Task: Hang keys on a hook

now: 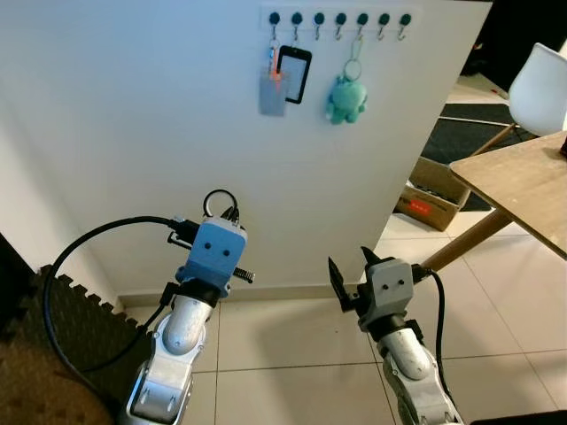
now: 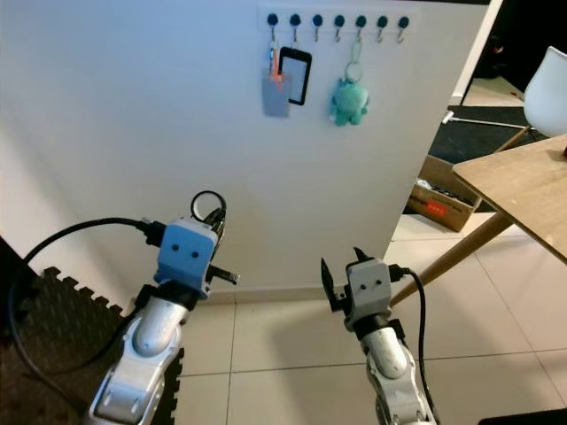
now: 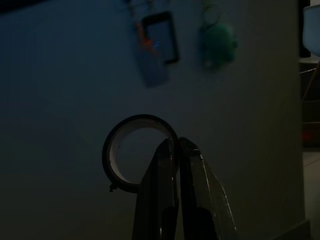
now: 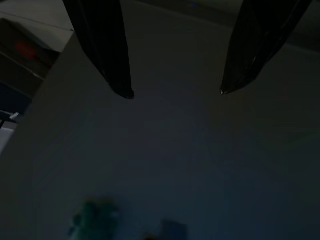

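Fingers [image 3: 160,190] pinch one key ring [image 3: 132,152]; seven hooks [image 1: 340,19], three items hanging.

Left gripper [image 2: 211,211] pinches a key ring [image 2: 207,204] below the wall's hook rail [image 2: 337,19]; right gripper [image 2: 341,270] is spread.

Hook rail [image 1: 339,18] high on wall [image 1: 133,106], plush toy [image 1: 345,97] hanging right of phone case [image 1: 294,73], table [image 1: 523,181] far right

Home entry or hallway: white wall with hook rail [image 1: 339,18], plush keychain [image 1: 345,99], tiled floor [image 1: 292,341], wooden table [image 1: 523,181], white chair [image 1: 540,88], cardboard box [image 1: 431,202]
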`<state>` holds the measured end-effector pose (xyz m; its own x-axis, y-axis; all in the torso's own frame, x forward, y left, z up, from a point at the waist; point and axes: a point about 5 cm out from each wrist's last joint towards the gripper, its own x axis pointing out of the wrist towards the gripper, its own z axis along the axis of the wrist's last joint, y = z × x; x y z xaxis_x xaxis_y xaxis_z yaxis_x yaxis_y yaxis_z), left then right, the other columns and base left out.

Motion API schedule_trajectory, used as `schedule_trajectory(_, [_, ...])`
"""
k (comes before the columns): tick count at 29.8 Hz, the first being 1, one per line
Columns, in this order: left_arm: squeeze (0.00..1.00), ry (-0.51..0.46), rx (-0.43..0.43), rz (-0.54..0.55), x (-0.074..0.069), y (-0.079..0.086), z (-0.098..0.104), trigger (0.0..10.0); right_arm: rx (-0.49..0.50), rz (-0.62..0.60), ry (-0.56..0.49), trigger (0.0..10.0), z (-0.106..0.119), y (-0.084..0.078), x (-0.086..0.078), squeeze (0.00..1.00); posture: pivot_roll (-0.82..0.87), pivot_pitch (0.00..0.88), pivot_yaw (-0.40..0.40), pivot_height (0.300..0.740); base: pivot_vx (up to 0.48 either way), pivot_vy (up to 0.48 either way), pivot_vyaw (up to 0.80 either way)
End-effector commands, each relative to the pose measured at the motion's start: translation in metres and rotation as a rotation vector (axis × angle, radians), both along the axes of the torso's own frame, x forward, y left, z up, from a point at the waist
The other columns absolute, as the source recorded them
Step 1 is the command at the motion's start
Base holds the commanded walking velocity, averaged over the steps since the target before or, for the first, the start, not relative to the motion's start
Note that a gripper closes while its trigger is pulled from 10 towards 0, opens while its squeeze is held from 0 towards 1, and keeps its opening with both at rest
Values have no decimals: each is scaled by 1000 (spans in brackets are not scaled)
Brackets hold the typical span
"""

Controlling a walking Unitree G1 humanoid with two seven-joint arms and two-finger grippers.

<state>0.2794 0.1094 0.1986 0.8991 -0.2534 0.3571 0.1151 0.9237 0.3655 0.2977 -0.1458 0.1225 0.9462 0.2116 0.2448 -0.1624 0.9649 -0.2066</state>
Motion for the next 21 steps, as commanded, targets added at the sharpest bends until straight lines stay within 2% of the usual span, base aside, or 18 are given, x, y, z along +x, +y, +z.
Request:
schedule_trajectory(1, [0, 21, 17, -5, 0, -2, -5, 10000, 6, -7, 23, 10000, -6, -2, -2, 0, 108, 162, -14, 740, 0, -412, 0])
schedule_trajectory(14, [0, 25, 21, 6, 1, 0, -6, 10000, 7, -8, 25, 10000, -6, -2, -2, 0, 109, 165, -14, 740, 0, -374, 0])
schedule_trajectory(21, [0, 28, 25, 11, 1, 0, -6, 10000, 8, -7, 25, 10000, -6, -2, -2, 0, 110, 164, -14, 740, 0, -241, 0])
